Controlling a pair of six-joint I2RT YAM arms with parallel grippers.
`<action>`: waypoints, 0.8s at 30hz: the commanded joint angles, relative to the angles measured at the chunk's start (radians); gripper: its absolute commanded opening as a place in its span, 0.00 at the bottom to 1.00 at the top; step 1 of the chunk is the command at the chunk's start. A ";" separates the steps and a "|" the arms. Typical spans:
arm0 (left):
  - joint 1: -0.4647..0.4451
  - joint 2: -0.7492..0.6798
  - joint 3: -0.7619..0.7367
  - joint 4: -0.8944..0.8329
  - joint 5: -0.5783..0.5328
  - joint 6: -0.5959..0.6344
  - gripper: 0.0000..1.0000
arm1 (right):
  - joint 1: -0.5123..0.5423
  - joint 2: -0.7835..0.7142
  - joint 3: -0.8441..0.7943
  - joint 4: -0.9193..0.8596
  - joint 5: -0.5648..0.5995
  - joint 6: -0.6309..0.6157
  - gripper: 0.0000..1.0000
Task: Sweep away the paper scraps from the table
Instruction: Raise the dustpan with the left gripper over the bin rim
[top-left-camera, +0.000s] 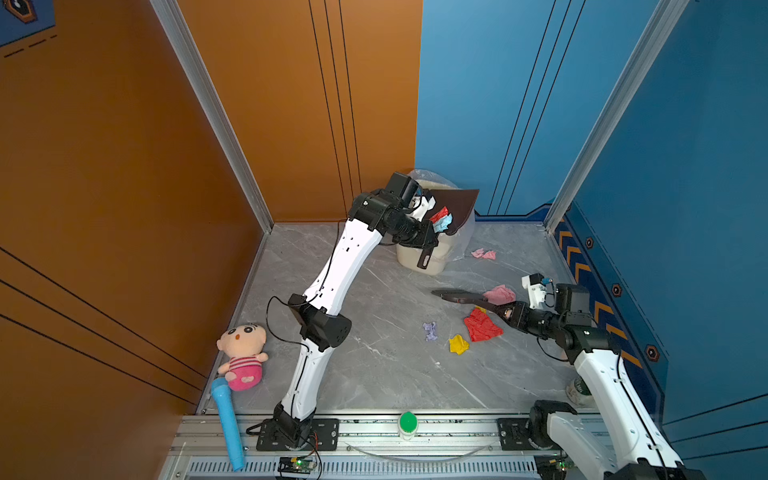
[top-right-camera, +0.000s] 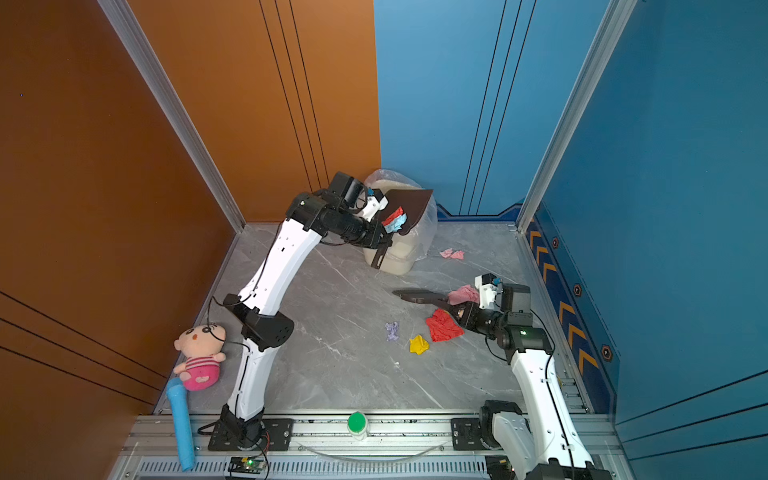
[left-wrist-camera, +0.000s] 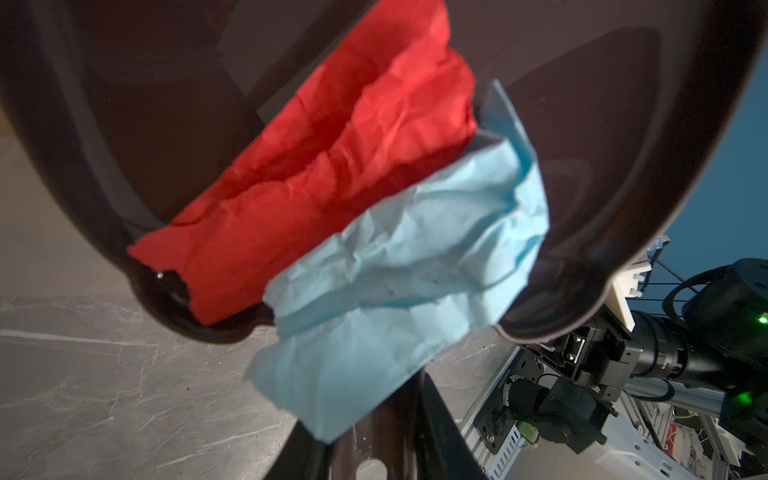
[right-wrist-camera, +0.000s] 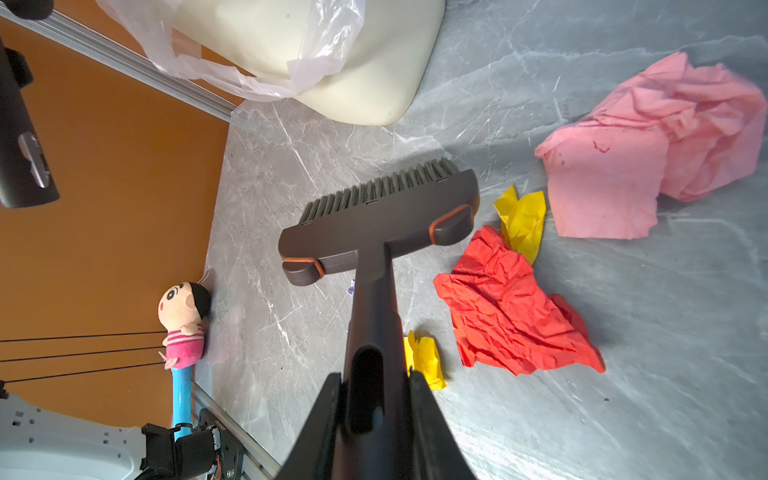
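My left gripper (top-left-camera: 428, 243) (left-wrist-camera: 386, 449) is shut on the handle of a dark dustpan (top-left-camera: 459, 208) (left-wrist-camera: 145, 124), held tilted over the cream bin (top-left-camera: 419, 259). A red scrap (left-wrist-camera: 332, 166) and a light blue scrap (left-wrist-camera: 395, 270) lie in the pan, the blue one hanging over its handle end. My right gripper (top-left-camera: 505, 312) (right-wrist-camera: 376, 399) is shut on the brush (top-left-camera: 457, 296) (right-wrist-camera: 374, 220), low over the table (top-left-camera: 374, 374). Beside the brush lie red (top-left-camera: 482, 326), pink (top-left-camera: 500, 294), yellow (top-left-camera: 458, 344) and lilac (top-left-camera: 431, 331) paper scraps. A small pink scrap (top-left-camera: 483, 254) lies near the bin.
A plush doll (top-left-camera: 243, 357) and a blue tube (top-left-camera: 228, 424) lie at the front left by the orange wall. A green-capped bottle (top-left-camera: 407, 424) stands on the front rail. The bin has a loose plastic liner (right-wrist-camera: 249, 62) and stands at the back.
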 joint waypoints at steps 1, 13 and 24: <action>0.009 0.025 0.028 0.051 0.054 -0.022 0.00 | -0.007 -0.002 -0.005 0.052 -0.042 0.011 0.00; 0.027 0.046 0.028 0.163 0.149 -0.061 0.00 | -0.008 0.011 -0.006 0.059 -0.049 0.022 0.00; 0.053 0.055 -0.017 0.416 0.336 -0.188 0.00 | -0.011 0.002 -0.002 0.047 -0.032 0.027 0.00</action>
